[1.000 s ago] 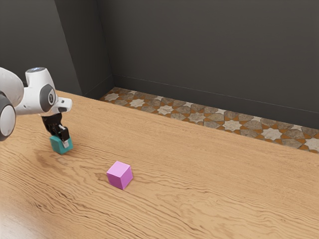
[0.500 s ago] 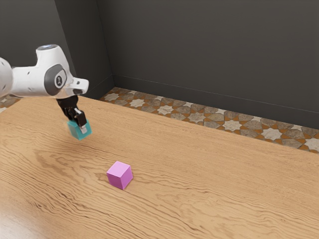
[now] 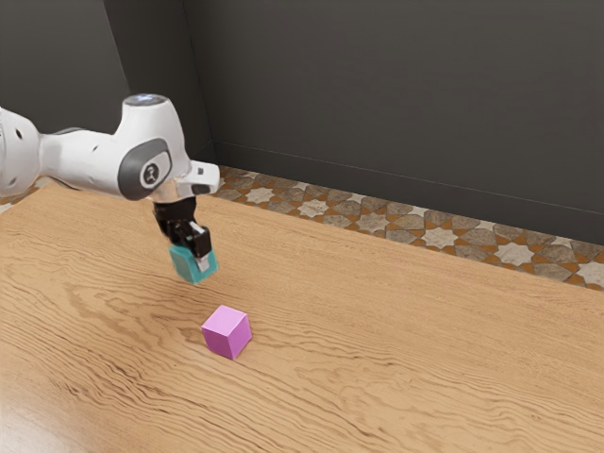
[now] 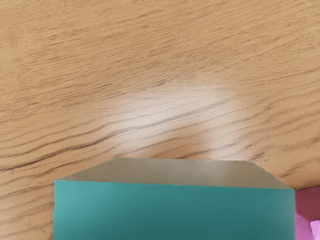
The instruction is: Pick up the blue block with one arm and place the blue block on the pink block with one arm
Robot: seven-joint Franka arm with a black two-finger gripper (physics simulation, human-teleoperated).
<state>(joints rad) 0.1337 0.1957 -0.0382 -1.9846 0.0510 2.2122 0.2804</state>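
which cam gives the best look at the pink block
The exterior view: the pink block sits whole on the table, three faces visible, apart from the blue block held in the gripper. The wrist view catches a sliver of the pink block beside the blue block.

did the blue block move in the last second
Yes. The blue block, held in the gripper, has moved toward the exterior view's right, nearer the pink block, which has stayed where it was.
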